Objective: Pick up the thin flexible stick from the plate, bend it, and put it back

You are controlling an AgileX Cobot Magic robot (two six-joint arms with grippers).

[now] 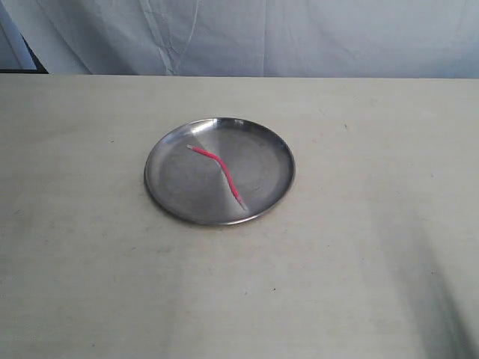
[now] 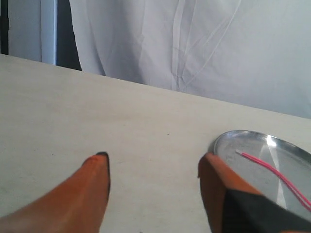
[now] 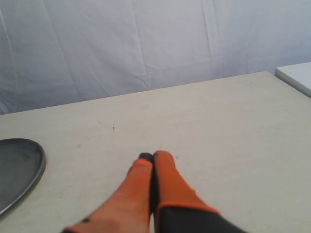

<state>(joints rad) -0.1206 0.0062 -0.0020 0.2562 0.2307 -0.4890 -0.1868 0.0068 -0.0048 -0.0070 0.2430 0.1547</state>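
The exterior camera looks from the near side, raised and tilted down across the surface [image 1: 90, 284] toward the far cloth [image 1: 299, 37], with the plate [image 1: 254, 149] mid-frame. Both wrist cameras sit low and close, facing far past the left fingers [image 2: 92, 189] and the right fingers [image 3: 167, 179]. All three views share the plate; the right wrist view catches only part of its edge.

**Right pincer closed above the bare tabletop**

The right pincer [image 3: 152, 156] has its two orange fingers [image 3: 167, 179] pressed together with nothing between them, their dark tips meeting over the pale tabletop [image 3: 218, 126]. Part of the silver plate [image 3: 19, 165] shows at the edge of the picture, well apart from the pincer; only its rim and a slice of its surface are visible. A creased white cloth [image 3: 146, 43] hangs behind the tabletop. A white slab [image 3: 296, 75] sits at the tabletop's far corner.
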